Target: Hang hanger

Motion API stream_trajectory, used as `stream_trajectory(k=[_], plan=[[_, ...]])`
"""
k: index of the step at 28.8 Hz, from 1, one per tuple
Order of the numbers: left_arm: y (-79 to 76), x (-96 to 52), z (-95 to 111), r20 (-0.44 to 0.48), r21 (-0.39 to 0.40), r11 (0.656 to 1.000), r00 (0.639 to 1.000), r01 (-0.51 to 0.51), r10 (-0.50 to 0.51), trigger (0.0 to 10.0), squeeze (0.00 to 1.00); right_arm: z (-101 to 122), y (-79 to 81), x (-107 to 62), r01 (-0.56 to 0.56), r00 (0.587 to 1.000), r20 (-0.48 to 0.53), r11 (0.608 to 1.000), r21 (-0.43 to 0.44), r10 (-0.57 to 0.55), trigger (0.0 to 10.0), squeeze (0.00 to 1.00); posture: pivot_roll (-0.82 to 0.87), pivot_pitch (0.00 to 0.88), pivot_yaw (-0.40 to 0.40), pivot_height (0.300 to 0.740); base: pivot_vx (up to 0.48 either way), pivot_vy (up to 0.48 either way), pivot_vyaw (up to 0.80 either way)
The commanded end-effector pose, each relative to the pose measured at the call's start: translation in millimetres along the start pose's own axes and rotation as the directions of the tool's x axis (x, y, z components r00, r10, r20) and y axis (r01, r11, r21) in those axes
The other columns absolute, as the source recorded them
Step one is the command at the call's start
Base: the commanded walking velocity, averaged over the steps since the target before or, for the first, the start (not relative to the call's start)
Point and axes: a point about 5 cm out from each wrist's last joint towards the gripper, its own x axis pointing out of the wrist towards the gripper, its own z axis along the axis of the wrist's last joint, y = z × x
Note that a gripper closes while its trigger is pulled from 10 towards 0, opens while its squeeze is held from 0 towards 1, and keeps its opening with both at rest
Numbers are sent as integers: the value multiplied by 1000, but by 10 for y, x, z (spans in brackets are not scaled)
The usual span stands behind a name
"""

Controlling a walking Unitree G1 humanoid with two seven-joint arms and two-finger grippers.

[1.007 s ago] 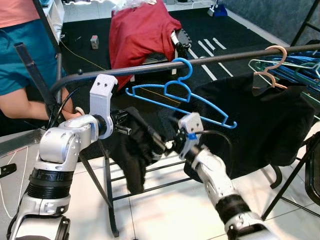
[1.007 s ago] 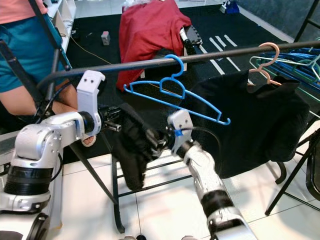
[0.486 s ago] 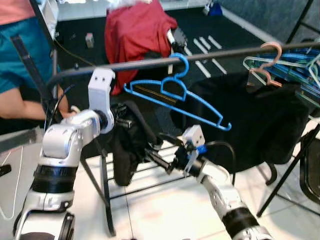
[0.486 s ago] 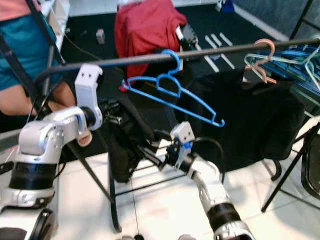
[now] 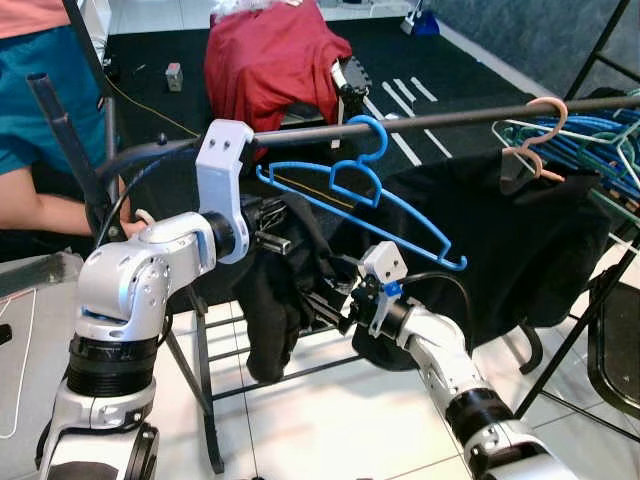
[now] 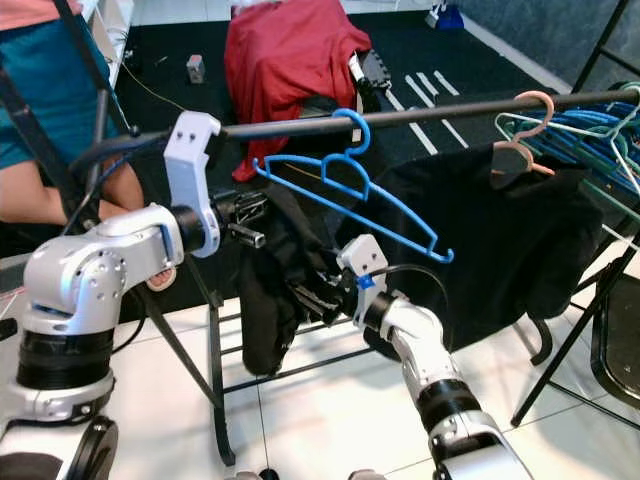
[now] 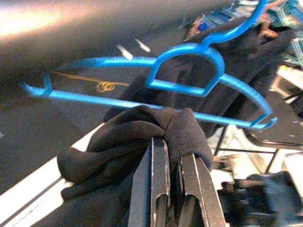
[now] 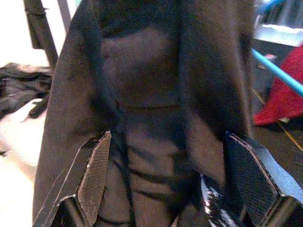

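An empty blue hanger [image 5: 365, 195] hangs tilted by its hook on the dark rail [image 5: 450, 117]. Below it a black garment [image 5: 283, 290] droops. My left gripper [image 7: 173, 182] is shut on a fold of this garment, just under the hanger's lower bar [image 7: 142, 105]. My right gripper [image 8: 177, 182] is open, its fingers [image 8: 92, 177] spread on either side of the hanging black cloth [image 8: 151, 109]. From the head, the right gripper [image 5: 335, 305] reaches into the garment from the right.
A black shirt on a pink hanger [image 5: 535, 150] hangs further right on the rail, beside a bunch of blue and green hangers [image 5: 600, 140]. A person in teal [image 5: 40, 130] stands at left. Red cloth [image 5: 265, 60] lies behind. The rack's legs [image 5: 205, 400] stand on white tiles.
The camera has shifted. My right gripper has shifted slightly, its fingers now straddling the black garment. The left gripper keeps its hold on the cloth.
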Motion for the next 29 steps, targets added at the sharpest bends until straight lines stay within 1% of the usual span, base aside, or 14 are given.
stream_trajectory(k=[1,2,3,8,9,12,13,15,18,23,27,28,29], plan=[[-127,-3,63,25,-24,997,997,69,-69,10000,0,-88,22,10,-31,998,-53,999,14,32,10000,0,-63,124,-59,740,0,0,0],[-127,-3,63,25,-24,997,997,69,-69,10000,0,-88,22,10,-31,998,-53,999,14,32,10000,0,-63,124,-59,740,0,0,0],[-158,-4,76,31,-46,995,996,85,-84,10000,0,-99,21,30,-40,997,-67,999,6,40,10000,0,-63,124,-59,740,0,0,0],[-189,-9,83,30,-60,993,994,105,-104,10000,0,-83,11,58,-31,998,-61,1000,-2,31,10000,0,-59,124,-62,740,0,0,0],[-209,-18,80,22,-69,990,992,122,-121,10000,0,-60,0,85,-24,999,-49,1000,0,24,3608,0,-61,130,-60,740,0,0,0],[-212,-25,64,8,-66,990,992,128,-128,10000,0,-27,-13,109,-11,1000,-23,1000,14,11,3608,0,-63,130,-54,740,0,0,0],[-215,-28,52,-1,-67,988,990,137,-138,10000,0,4,-25,123,-2,1000,4,999,36,2,0,0,-63,130,-49,740,0,0,0],[-219,-30,50,-6,-72,986,989,148,-149,10000,0,33,-38,126,2,999,34,998,58,-4,0,0,-60,129,-44,740,0,0,0],[-224,-32,54,-5,-75,986,988,151,-152,10000,0,37,-42,124,1,999,38,998,61,-3,0,0,-60,129,-44,740,0,0,0],[-209,-39,51,-11,-72,987,989,146,-147,10000,0,39,-57,69,-22,997,79,995,98,15,0,0,-58,120,-46,740,0,0,0],[-110,-49,-5,-27,-58,996,998,64,-65,10000,0,123,-76,71,-39,990,138,994,106,24,0,0,-58,123,-40,740,0,0,0],[-13,-46,-29,-33,-34,999,999,-9,8,10000,0,155,-58,58,-62,986,163,991,121,42,0,0,-56,126,-38,740,0,0,0],[38,-44,-42,-34,-18,999,998,-46,45,10000,0,169,-46,48,-77,983,173,989,128,54,0,0,-56,126,-38,740,0,0,0]])
